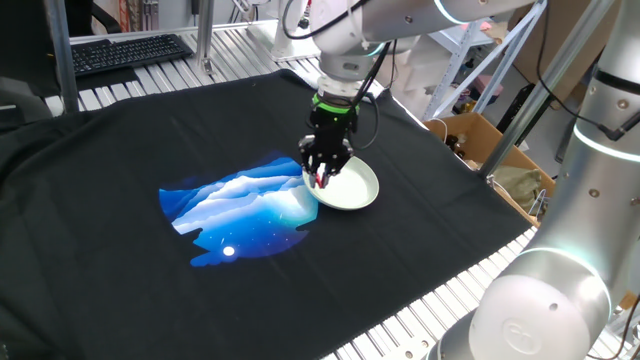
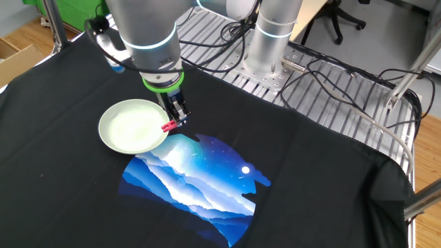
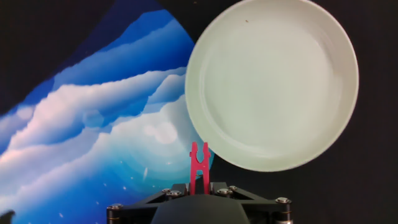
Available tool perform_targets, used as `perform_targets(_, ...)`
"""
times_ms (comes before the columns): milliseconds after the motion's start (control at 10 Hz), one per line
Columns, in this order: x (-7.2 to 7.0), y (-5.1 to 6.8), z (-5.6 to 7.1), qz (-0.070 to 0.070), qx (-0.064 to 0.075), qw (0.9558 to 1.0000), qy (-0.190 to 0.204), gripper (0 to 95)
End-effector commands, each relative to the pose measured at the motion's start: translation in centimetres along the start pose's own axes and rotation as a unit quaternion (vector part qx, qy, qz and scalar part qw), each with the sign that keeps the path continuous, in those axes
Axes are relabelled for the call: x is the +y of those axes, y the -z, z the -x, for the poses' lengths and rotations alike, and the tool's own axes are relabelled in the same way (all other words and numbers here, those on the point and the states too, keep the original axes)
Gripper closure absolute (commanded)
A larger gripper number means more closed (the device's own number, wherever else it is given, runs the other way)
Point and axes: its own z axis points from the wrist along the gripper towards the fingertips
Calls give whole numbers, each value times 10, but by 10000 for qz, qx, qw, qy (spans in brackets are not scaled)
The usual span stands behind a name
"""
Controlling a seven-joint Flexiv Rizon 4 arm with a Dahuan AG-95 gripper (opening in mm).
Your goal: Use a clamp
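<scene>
Here the gripper (image 2: 176,118) hangs low over the black cloth (image 1: 110,150), pointing nearly straight down, with the clamp (image 3: 199,167) pinched between its jaws. The jaws are drawn close together on the clamp's tail end, and the hand view shows its small forked mouth sticking out ahead of the fingers, only slightly parted. In the other fixed view the red clip (image 2: 169,126) juts sideways from the fingertips, right at the near-right rim of the pale green plate (image 2: 114,131).

The step in hand looks like carrying the held clamp to the place where it is to bite. The plate's edge is the likeliest target, though the blue mountain print (image 2: 200,179) on the cloth lies just beside it, so I cannot be sure which. In the hand view the clamp's mouth sits just outside the plate rim (image 3: 205,134), over the print, near but apparently not touching it.

The next move, as I judge it, calls for squeezing the tail harder so the mouth spreads, then easing the mouth over the rim squarely and relaxing the grip. A skewed approach could nudge the light plate aside.
</scene>
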Motion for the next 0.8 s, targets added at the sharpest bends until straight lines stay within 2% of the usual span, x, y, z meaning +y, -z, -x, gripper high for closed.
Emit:
perform_targets(100, -2, -4, -1, -122, 146, 9987, 471, 950)
perform_targets(200, -4, -9, -1, -195, 210, 9970, 719, 950)
perform_targets(800, -12, -22, -2, -330, 631, 9917, 1072, 950)
